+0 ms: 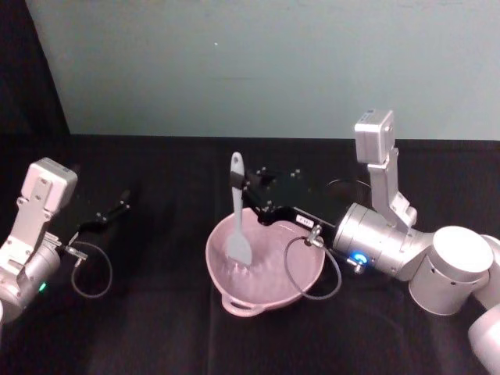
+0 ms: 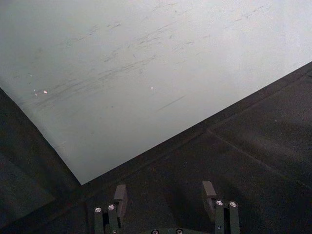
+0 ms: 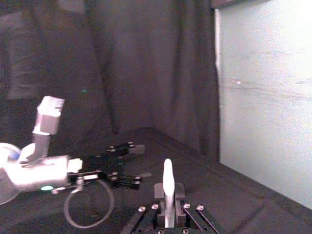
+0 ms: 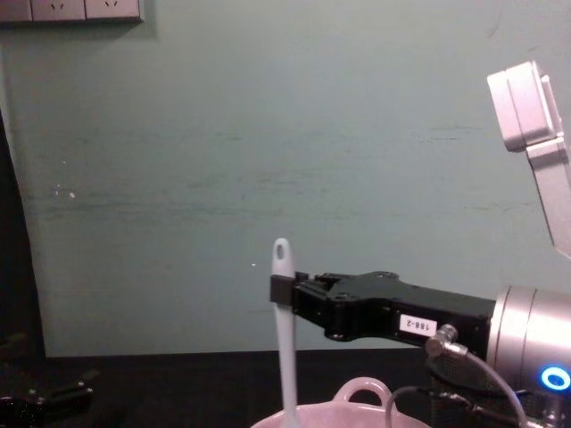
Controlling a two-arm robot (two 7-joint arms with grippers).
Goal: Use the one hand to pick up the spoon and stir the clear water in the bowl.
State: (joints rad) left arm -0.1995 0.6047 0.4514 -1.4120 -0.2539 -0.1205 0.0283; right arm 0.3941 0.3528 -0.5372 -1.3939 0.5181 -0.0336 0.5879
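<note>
Head view: bowl [image 1: 269, 299], black table [image 1: 156, 332], wall [image 1: 234, 62].

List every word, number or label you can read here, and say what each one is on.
"188-2": small white label on the side of the right gripper, which grips the spoon standing in the bowl; read in the chest view.
The same label in the head view: too small to read.
Left gripper, parked on the left: no readable text.

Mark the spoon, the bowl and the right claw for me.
spoon [image 1: 237, 211], head view, on the mid handle.
bowl [image 1: 216, 262], head view, on its left wall.
right claw [image 4: 283, 289], chest view, between the fingertips clamping the spoon handle.
</note>
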